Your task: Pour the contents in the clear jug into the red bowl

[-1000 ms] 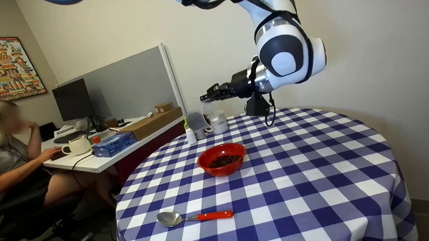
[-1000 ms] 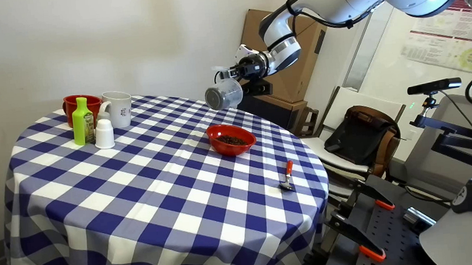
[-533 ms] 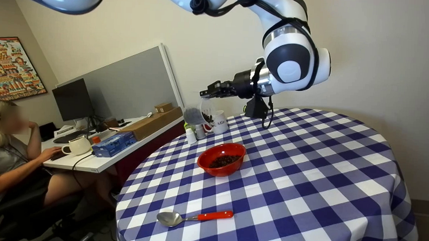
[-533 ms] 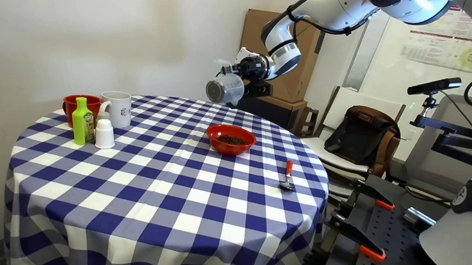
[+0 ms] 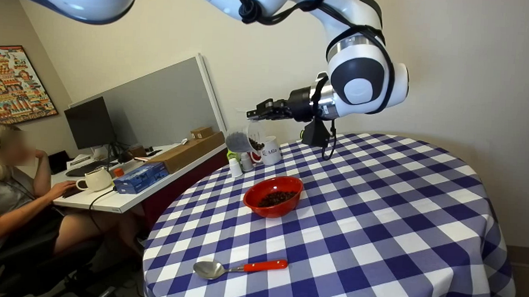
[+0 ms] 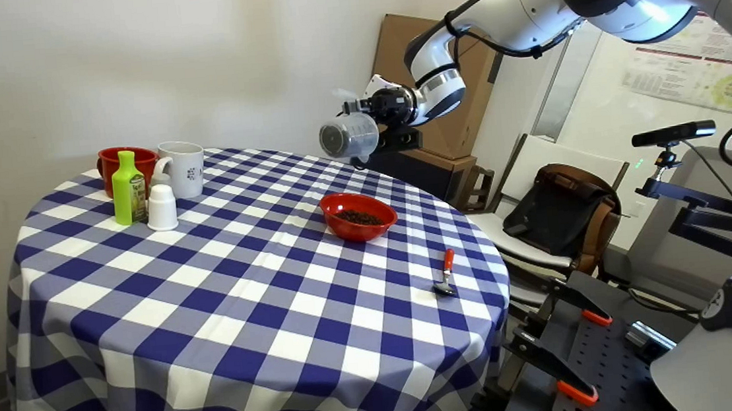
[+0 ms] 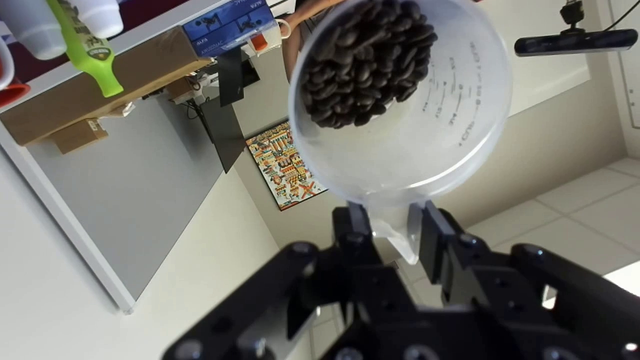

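The clear jug is held in the air, lying nearly on its side, above and behind the red bowl in an exterior view. It also shows in an exterior view. In the wrist view the jug turns its mouth to the camera, and dark beans lie inside along one wall. My gripper is shut on the jug's handle; its fingers also show in an exterior view. The red bowl stands upright on the table with dark beans in it. It also shows in an exterior view.
A spoon with an orange-red handle lies on the checked tablecloth. A white mug, a red mug, a green bottle and a white container stand grouped near the table edge. A person sits at a desk.
The jug's base has risen and the jug has tipped nearer to horizontal. More beans show at its mouth in an exterior view. The arm's wrist has shifted slightly. The bowl has not moved.
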